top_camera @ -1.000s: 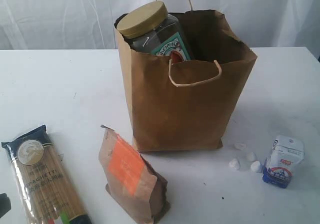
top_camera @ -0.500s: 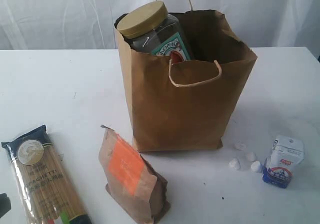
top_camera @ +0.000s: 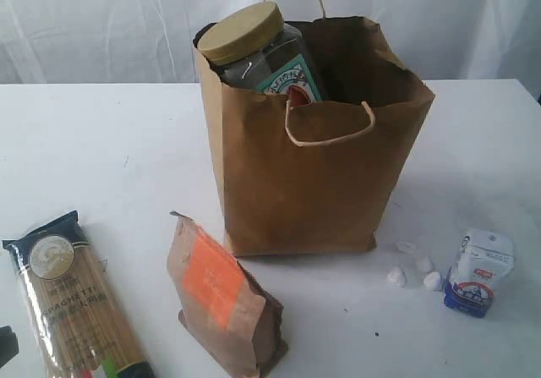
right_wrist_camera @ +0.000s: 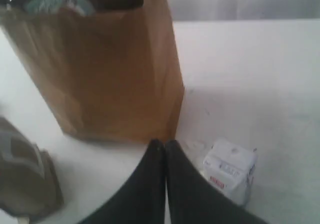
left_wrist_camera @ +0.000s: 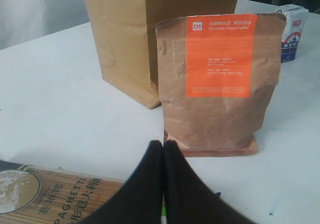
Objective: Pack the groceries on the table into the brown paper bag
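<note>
While each arm hovers low over the table, left fingers and right fingers press together, empty.

Jar in bag (pouch in front)

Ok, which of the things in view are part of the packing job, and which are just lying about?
Part of the job:
brown paper bag
tan-lidded clear jar, already in the bag
spaghetti packet, orange-labelled brown pouch and small white-blue packet, out on the table

Just lying about:
tiny white lumps beside the white-blue packet
white curtain behind
</note>
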Controlling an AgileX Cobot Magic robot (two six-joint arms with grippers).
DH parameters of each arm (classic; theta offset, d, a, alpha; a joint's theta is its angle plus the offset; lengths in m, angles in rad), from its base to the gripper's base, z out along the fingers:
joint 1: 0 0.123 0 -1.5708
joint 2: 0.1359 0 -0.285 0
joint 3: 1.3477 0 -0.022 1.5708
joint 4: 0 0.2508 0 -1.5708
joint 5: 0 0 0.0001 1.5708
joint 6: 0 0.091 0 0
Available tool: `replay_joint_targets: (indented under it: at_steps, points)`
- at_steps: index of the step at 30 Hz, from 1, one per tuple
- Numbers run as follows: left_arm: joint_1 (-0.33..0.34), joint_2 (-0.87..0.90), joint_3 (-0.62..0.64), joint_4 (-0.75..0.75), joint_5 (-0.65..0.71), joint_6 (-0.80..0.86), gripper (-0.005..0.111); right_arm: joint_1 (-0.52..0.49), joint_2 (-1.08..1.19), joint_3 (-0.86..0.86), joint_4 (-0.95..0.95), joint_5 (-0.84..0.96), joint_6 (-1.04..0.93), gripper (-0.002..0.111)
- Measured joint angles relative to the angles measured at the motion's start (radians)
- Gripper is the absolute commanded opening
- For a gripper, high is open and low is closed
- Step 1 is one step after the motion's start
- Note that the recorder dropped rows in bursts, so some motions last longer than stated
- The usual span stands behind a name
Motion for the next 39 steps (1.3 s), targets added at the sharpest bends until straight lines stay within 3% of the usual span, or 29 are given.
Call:
replay_joint_targets:
  at_steps: [7, 11, 22, 27, 39]
  points:
    - [0.000, 0.000, 0.000, 0.000, 0.000, 0.000, 0.000, 0.000, 0.345, -0.174, 0.035, 0.181, -0.155, 0.000]
    - [0.000, 0.000, 0.000, 0.000, 0.000, 0.000, 0.000, 0.019, 0.485, -0.265, 0.035, 0.247, -0.221, 0.007]
    - [0.000, 0.000, 0.000, 0.000, 0.000, 0.000, 0.000, 0.234, 0.688, -0.395, -0.002, 0.247, -0.250, 0.045]
    - [0.000, 0.000, 0.000, 0.000, 0.000, 0.000, 0.000, 0.326, 0.764, -0.438, -0.005, 0.176, -0.108, 0.063]
    - [0.000, 0.000, 0.000, 0.000, 0.000, 0.000, 0.000, 0.530, 0.870, -0.571, -0.013, 0.182, -0.061, 0.064]
